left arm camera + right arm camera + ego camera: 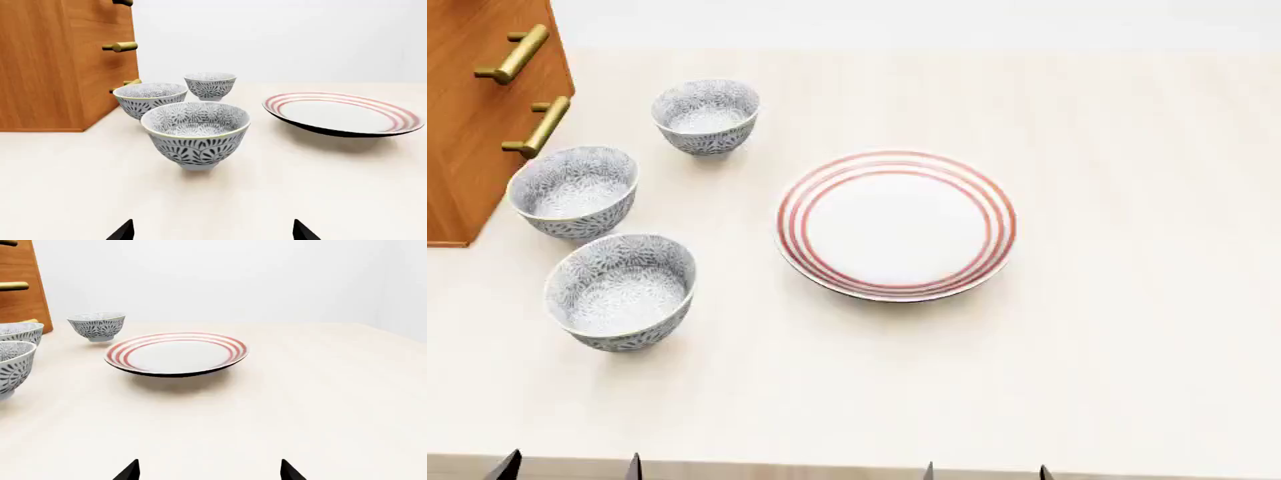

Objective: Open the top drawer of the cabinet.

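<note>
Beside cabinet (467,130) — three bowls (574,190) (one plate (897,224))

Orange-brown cabinet (474,120), brass handles (515,53); grey leaf-patterned bowls (622,290); red-ringed white plate (896,224).

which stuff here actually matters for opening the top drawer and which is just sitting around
For the job:
- the cabinet
- the brass handles on its drawer fronts; all drawers seen look shut
- left gripper and right gripper, both open, clear of everything

Just lying about:
- three patterned bowls
- the red-striped plate
</note>
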Controlling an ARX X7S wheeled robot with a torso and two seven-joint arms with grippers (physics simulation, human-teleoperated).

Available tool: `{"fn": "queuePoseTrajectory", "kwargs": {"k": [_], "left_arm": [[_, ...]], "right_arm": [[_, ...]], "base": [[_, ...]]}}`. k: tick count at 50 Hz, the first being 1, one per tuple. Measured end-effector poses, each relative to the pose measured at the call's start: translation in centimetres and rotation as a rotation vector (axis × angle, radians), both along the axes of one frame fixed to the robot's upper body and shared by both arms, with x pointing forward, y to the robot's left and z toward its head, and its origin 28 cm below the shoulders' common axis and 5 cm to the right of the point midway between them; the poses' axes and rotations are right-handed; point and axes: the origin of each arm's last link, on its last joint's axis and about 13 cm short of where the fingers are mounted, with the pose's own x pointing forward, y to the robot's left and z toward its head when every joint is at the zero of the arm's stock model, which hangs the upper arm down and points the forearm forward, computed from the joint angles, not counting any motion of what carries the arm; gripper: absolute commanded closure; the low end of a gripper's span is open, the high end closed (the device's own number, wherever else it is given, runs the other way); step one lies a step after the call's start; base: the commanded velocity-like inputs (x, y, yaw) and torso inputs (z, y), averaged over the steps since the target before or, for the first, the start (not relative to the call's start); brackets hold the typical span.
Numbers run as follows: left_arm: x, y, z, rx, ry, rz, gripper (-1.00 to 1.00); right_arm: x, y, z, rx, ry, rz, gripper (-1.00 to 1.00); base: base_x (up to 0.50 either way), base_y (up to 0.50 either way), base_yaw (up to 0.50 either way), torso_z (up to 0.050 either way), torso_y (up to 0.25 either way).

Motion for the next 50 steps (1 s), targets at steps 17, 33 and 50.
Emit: {"fn": "queuePoseTrajectory", "kwargs": {"k": [17,33,50], "left_arm": [[0.12,0.03,0.05,-0.004,-0.004,0.027,-1.0],[0.16,-0.04,0.0,0.005,0.0,0.032,-1.0],[-0.01,-0.1,0.05,0.016,-0.011,0.013,-1.0]], "right_arm": [[-0.14,0.02,0.03,0.023,-0.003,0.001,-1.0],[-0.2,0.05,0.02,0.019,-0.002,0.007,-1.0],[-0.22,0.08,-0.05,0.019,0.0,0.01,-1.0]], "base": [[0.0,0.0,0.0,0.0,0.0],[0.0,0.38,0.0,0.0,0.0],[0.0,0.5,0.0,0.0,0.0]]}}
